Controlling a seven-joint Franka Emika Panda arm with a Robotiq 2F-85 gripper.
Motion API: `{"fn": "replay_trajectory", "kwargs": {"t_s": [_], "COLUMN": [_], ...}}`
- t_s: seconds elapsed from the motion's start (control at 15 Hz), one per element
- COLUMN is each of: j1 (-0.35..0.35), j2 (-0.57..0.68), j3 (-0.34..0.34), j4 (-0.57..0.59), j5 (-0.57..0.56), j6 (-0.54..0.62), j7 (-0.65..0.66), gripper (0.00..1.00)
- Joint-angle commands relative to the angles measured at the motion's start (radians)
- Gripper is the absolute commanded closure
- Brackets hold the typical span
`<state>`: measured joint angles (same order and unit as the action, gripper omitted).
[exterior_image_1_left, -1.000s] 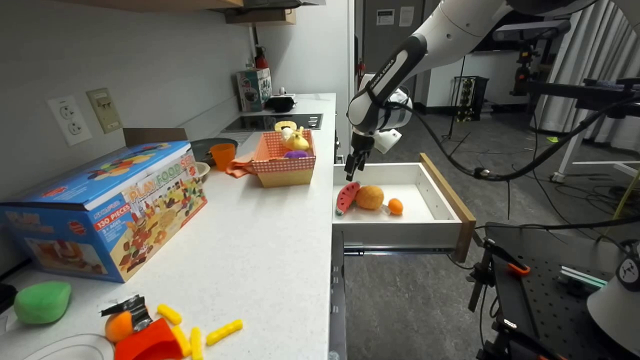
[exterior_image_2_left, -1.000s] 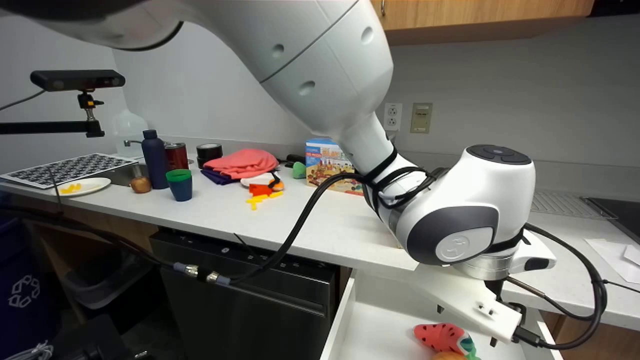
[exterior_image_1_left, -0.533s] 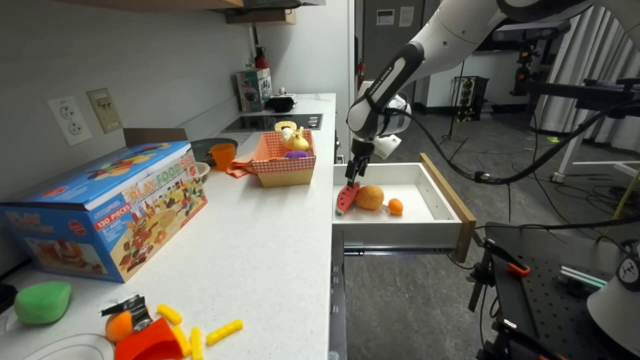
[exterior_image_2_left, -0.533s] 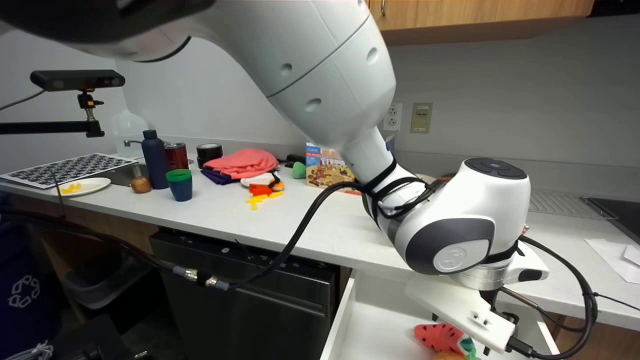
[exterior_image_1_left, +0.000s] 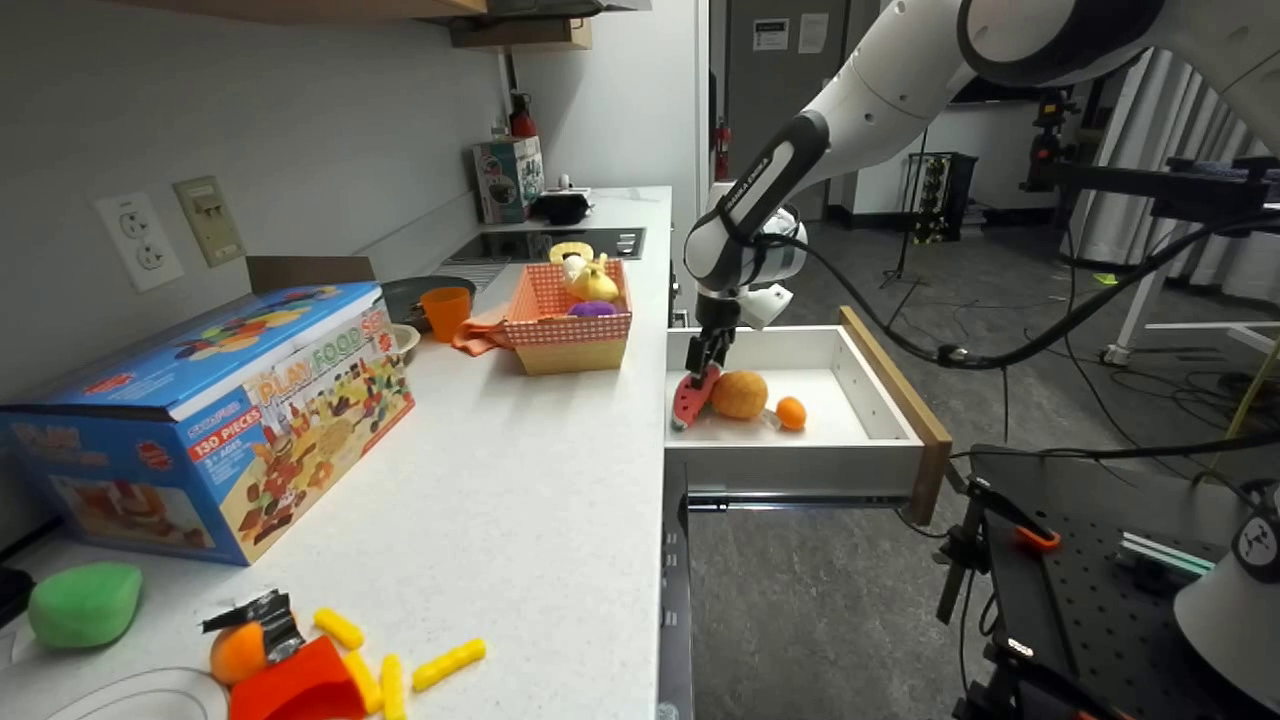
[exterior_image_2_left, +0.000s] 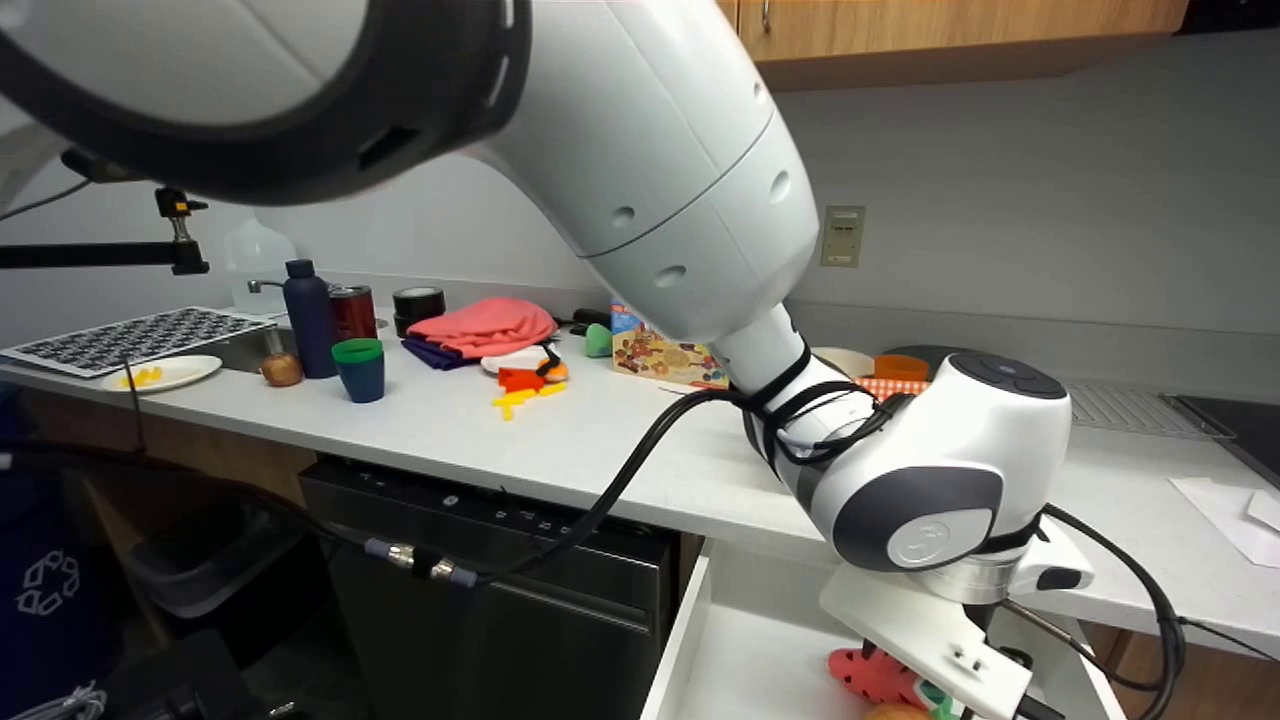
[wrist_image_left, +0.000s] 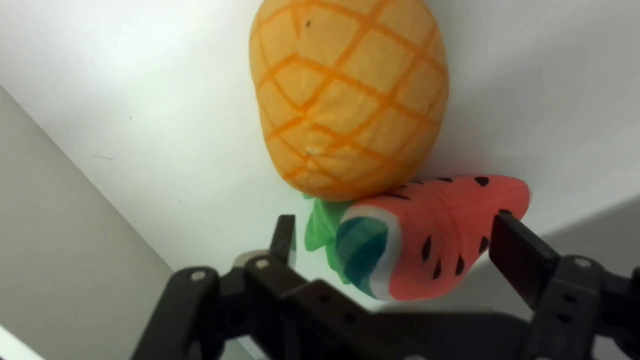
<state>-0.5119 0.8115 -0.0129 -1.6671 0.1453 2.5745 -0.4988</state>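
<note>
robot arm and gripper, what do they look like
The arm is rounded and white, with dark grey panels, black bands and "FRANKA EMIKA" lettering. A black cable with metal connectors loops from it. The gripper is black and angular, with two fingers and pale screw heads.

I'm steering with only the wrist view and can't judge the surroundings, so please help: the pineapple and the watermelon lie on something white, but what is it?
Observer: Both exterior views show that it is the bottom of an open drawer, below the counter.
Operator: Is anything else in there besides those two?
Observer: Yes, a small, round orange piece lies beside the pineapple, on the side away from the watermelon.
Operator: And what stands on the counter near the drawer?
Observer: A basket with a red-and-white checked lining, seen best in an exterior view.
</note>
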Motion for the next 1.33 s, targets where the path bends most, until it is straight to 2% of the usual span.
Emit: {"fn": "replay_trajectory", "kwargs": {"t_s": [0.0,0.07,0.4,0.67,0.73,1.27], "j1": [-0.018,-0.017,-0.021,-0.029,-0.027,0.038], "j2": [0.059,0.067,0.066,0.007,-0.02,-0.328], "j3": [0.019,0.019,0.016,0.009,0.002,-0.096], "j4": [0.102,0.116,0.133,0.075,0.049,-0.224], "j5": [-0.007,-0.007,-0.001,0.001,-0.005,-0.113], "j6": [-0.058,-0.065,-0.086,-0.094,-0.094,-0.013], "j7": [-0.017,-0.016,-0.01,-0.009,-0.007,0.022], "gripper": [0.26,0.29,0.67,0.97,1.0,0.97]}}
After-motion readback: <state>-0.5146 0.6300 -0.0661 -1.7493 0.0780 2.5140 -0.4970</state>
